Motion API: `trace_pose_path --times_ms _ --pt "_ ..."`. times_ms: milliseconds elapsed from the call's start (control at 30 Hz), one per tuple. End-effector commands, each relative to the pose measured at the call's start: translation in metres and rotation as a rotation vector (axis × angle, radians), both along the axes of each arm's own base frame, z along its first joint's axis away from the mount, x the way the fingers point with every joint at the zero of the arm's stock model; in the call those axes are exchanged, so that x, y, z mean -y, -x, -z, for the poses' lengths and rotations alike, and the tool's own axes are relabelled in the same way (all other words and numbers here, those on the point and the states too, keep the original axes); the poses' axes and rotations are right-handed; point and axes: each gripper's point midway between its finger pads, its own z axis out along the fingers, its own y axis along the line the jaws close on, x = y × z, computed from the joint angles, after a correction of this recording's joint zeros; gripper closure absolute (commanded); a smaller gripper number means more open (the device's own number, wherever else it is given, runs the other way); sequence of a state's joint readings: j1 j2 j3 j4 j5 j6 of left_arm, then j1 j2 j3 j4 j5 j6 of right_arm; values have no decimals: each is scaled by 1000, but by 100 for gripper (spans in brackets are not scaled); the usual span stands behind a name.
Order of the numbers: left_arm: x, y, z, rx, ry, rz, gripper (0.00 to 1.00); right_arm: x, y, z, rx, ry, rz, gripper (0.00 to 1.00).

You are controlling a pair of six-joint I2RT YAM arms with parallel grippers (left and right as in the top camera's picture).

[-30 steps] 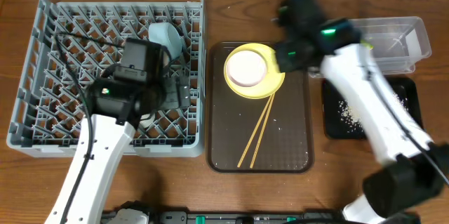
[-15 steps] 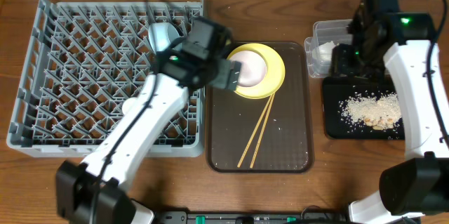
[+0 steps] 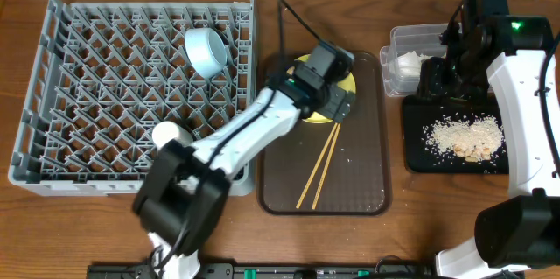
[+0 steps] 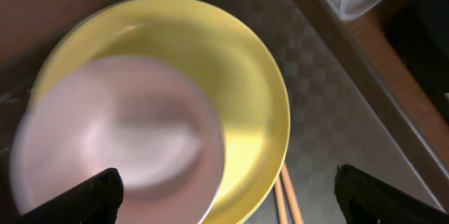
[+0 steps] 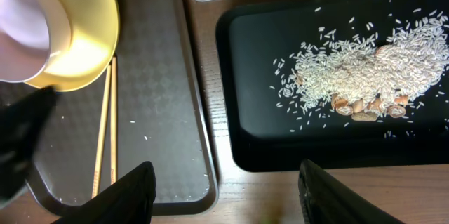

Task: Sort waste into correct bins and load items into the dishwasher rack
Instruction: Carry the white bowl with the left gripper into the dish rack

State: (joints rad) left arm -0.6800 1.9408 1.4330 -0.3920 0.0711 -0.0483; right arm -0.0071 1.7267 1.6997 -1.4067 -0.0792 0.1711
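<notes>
My left gripper hangs over the white bowl, which sits inside the yellow plate at the far end of the brown serving tray — its fingers are spread wide, one on each side of the view, with nothing between them. The pair of chopsticks lies on that tray just below the plate, roughly side by side and angled toward my near-left. In the grey rack the light blue bowl leans on its side near the far right corner, and a small white cup sits lower down among the pegs. My right gripper hovers near the far left corner of the black tray — fingers apart, holding nothing. Rice scraps are heaped in the tray's middle, with a few beige lumps along the pile's near edge. Behind it, the clear tub holds crumpled white paper.
</notes>
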Motion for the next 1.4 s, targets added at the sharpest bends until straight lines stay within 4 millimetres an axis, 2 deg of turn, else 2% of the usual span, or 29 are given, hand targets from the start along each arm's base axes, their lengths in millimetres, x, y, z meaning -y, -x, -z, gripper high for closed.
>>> trace_pose_path --times_ms 0,100,133,333,533,633,767,833,1033,1200,1367 --pt "6 -9 11 16 -11 7 11 1 4 -8 21 -5 -10 37" --pt "8 -11 26 4 -20 8 22 1 6 -8 12 -5 -11 37" --pt "8 -11 32 -4 -26 7 29 1 6 -8 11 -5 -11 37" --pt "4 -8 53 -39 -55 6 57 1 8 -8 5 -5 -15 37" --pt "5 -9 51 -33 -50 6 92 1 9 -8 -1 -4 -17 37" --pt "6 -10 41 -18 -38 5 94 1 10 -8 -5 -5 -18 37" --pt "6 -11 -3 41 14 2 94 1 10 -8 -5 -3 -25 38" --pt "2 -5 -27 57 30 3 94 1 10 -8 -5 -3 -24 38" --pt "-35 16 -97 69 81 -59 94 3 10 -7 -4 10 -38 37" --pt "-57 42 -149 -38 309 0 94 3 10 -7 -3 11 -55 37" --pt "-95 46 -186 -176 598 37 94 3 10 -7 -2 12 -56 37"
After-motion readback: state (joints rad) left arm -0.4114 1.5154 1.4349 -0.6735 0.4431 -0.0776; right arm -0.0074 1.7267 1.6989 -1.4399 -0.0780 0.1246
